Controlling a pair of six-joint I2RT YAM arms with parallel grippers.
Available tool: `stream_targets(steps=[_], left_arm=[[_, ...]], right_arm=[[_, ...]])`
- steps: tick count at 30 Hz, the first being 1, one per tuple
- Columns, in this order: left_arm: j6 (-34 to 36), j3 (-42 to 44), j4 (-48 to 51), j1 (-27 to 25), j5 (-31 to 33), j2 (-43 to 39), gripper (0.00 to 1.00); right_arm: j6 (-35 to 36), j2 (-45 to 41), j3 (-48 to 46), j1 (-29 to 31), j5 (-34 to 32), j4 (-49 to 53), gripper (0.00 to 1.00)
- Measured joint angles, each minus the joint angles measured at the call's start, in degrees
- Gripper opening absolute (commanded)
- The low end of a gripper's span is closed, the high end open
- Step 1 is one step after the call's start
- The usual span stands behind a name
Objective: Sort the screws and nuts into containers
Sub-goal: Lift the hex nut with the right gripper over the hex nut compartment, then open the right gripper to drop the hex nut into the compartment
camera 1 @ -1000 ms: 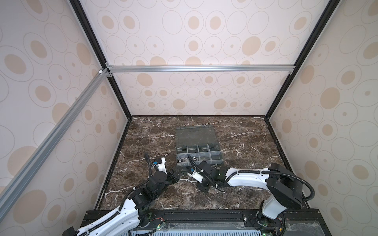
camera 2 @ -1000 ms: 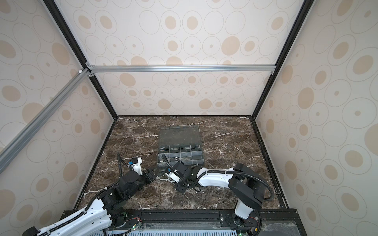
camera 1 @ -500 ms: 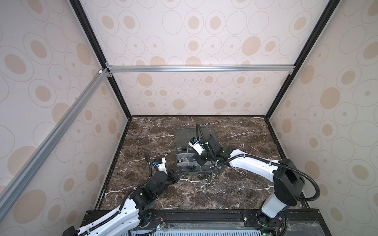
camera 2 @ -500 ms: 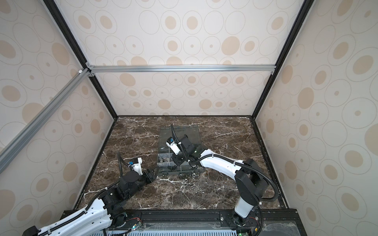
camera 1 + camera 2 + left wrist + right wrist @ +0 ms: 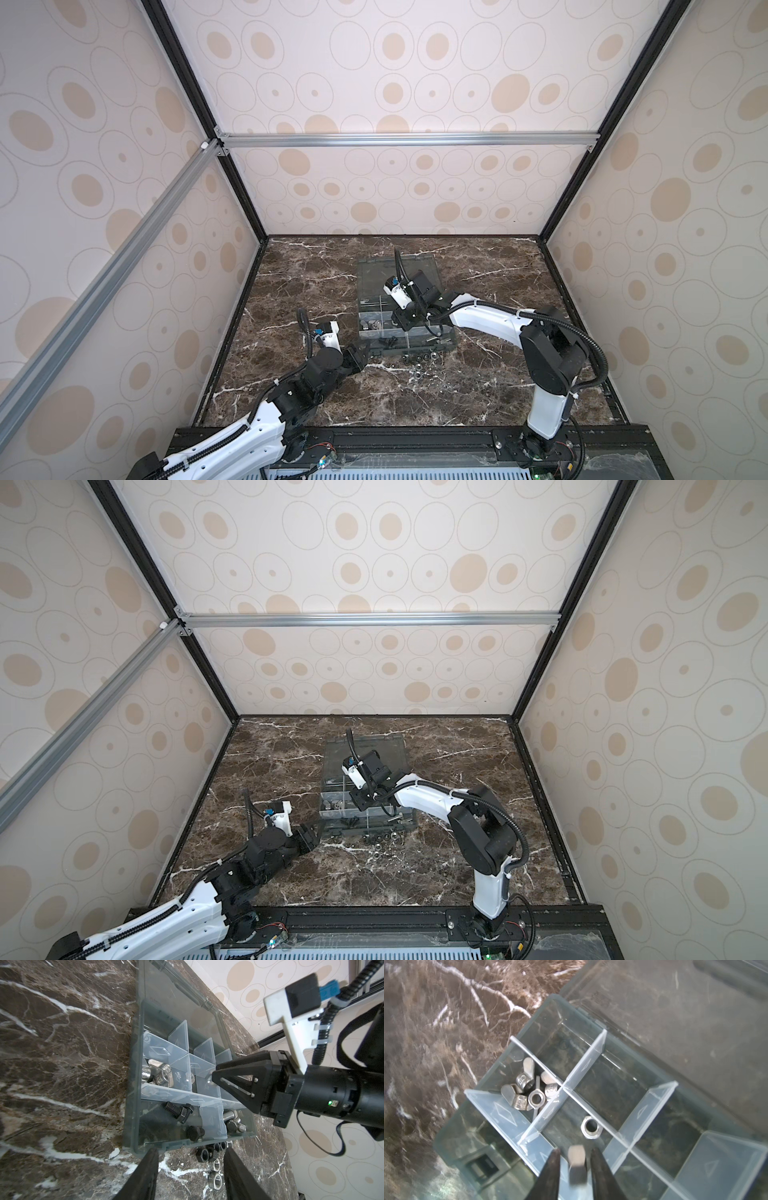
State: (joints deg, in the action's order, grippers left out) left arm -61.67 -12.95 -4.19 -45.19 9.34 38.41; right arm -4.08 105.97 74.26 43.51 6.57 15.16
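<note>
change: right jaws, a second ago shut low over the desk [image 5: 62, 1064], are now above the box [image 5: 133, 1084] and parted.
nut: hex nut [image 5: 577, 1164] loose between them, dropping.
meaning: likely one more nut sorted, joining the lone hex nut [image 5: 589, 1127] in that container.
left jaws: spread, empty, at the box's front corner.
counts: wing nuts [image 5: 527, 1088] ~four; black screws [image 5: 178, 1112] two, in the box; loose nuts [image 5: 215, 1164] on the desk ~six.

Robot test cell in a lab, closed in on three sides.
Two white arms [image 5: 486, 318] are sitting mounted on a black rail [image 5: 415, 442] at the edge of a marble-print table [image 5: 415, 409], while dotted walls [image 5: 415, 62] on a black and aluminium frame [image 5: 415, 139] are boxing the space in.
</note>
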Motion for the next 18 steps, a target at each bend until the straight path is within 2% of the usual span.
stream_targets(steps=[11,18], left_arm=[[0.0,0.1,-1.6,-0.1,-0.3,1.3,0.51],[0.0,0.1,-2.2,-0.1,-0.7,1.7,0.51]], right_arm=[[-0.7,-0.5,0.9,-0.1,0.1,0.7,0.43],[-1.2,-6.8,-2.1,-0.1,-0.3,0.9,0.43]])
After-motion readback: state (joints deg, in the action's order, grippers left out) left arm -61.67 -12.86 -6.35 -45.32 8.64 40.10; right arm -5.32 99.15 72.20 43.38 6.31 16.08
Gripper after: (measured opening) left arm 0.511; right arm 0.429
